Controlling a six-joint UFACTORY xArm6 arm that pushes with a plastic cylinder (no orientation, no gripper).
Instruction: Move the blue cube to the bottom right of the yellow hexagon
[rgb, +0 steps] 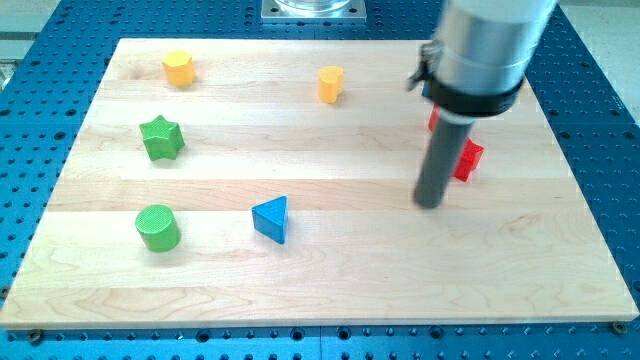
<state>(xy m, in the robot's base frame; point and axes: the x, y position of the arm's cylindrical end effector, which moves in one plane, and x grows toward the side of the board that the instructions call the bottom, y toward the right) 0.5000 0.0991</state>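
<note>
My tip (429, 205), a bare rod with no jaws to open or close, touches no block. The blue cube shows only in part behind the arm; the other blue block, a triangular prism (271, 218), lies well toward the view's left of my tip. 1 yellow hexagon (178, 68) sits far up-left.

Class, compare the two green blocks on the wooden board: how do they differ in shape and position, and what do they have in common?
Shape: the green star has points around its outline, while the green cylinder is round with a flat circular top. Position: the green star lies nearer the view's top; the green cylinder sits below it, closer to the board's bottom edge. Both are green, stand on the view's left, and are far from my tip.
</note>
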